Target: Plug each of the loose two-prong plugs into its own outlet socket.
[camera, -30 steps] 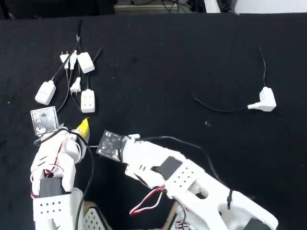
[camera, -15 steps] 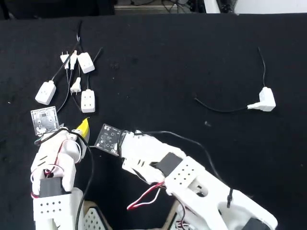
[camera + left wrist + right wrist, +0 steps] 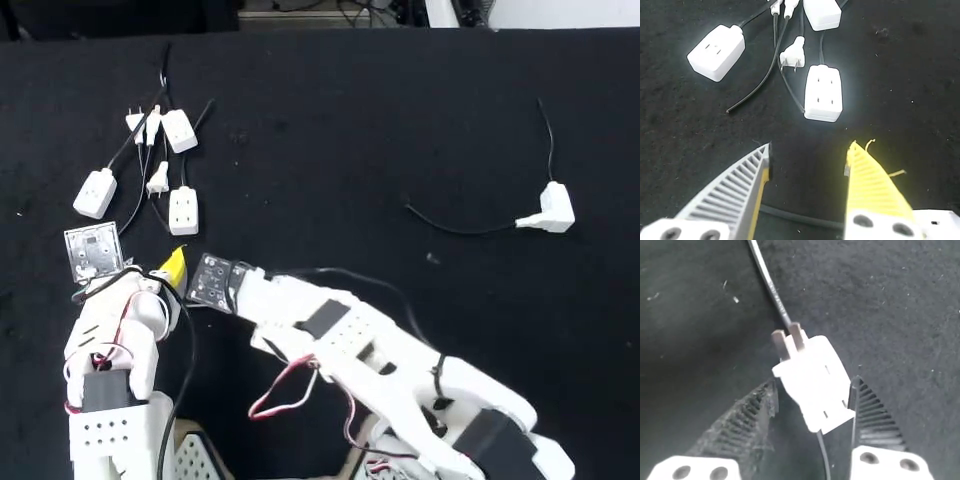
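My right gripper (image 3: 812, 385) is closing on a white two-prong plug (image 3: 812, 385), prongs pointing away from the wrist and cord trailing back between the fingers. In the high view the right arm's wrist (image 3: 215, 282) lies just beside the left arm's yellow finger (image 3: 173, 266). My left gripper (image 3: 807, 152) stands open and holds nothing, a short way before a white double socket (image 3: 823, 93). A loose plug (image 3: 792, 52) lies beyond it, and a single socket (image 3: 716, 52) to the side. A white plug (image 3: 555, 208) already in a socket, with two black cords, rests far right.
At the back left lie a third socket (image 3: 178, 130) and two more small plugs (image 3: 143, 124) among black cords. A black cord (image 3: 767, 285) runs on the cloth ahead of the plug between my right fingers. The black cloth (image 3: 330, 150) in the middle is bare.
The right arm has swung left and a little farther back, bringing its wrist close to the left gripper. The left arm has not moved.
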`<state>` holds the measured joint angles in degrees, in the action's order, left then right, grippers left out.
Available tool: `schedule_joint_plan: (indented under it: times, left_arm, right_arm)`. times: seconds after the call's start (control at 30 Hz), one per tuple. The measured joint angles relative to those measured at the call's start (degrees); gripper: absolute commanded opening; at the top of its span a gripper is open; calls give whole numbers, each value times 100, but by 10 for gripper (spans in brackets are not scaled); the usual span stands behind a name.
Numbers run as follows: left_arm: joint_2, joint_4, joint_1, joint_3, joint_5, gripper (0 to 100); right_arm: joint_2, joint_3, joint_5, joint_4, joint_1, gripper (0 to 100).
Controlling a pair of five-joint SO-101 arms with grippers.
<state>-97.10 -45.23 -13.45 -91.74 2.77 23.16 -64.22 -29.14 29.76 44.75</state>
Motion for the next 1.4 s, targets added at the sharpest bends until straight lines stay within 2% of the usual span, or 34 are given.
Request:
schedule_joint_plan:
  times: [0.17, 0.23, 0.33, 0.37, 0.7, 0.9, 1.03, 1.23, 1.4]
  left_arm:
    - [0, 0, 0, 0, 0, 248]
    - [0, 0, 0, 0, 0, 248]
    - [0, 0, 0, 0, 0, 248]
    - [0, 0, 0, 0, 0, 248]
    - [0, 0, 0, 0, 0, 248]
    - [0, 0, 0, 0, 0, 248]
    - [0, 0, 0, 0, 0, 248]
    - [0, 0, 554, 0, 0, 248]
    - [0, 0, 633, 0, 0, 248]
  right_arm:
    - [-9, 9, 18, -18, -9, 187]
    - [18, 9, 141, -18, -9, 139]
    - [105, 9, 273, -26, -26, 15]
    - [149, 9, 273, -26, -9, 8]
    - [607, 9, 352, 97, -9, 10]
    - [800, 9, 1055, 255, -9, 10]
    - [835, 9, 1248, 255, -9, 10]
    - [844, 9, 1600, 255, 290, 10]
    - [844, 9, 1618, 255, 316, 10]
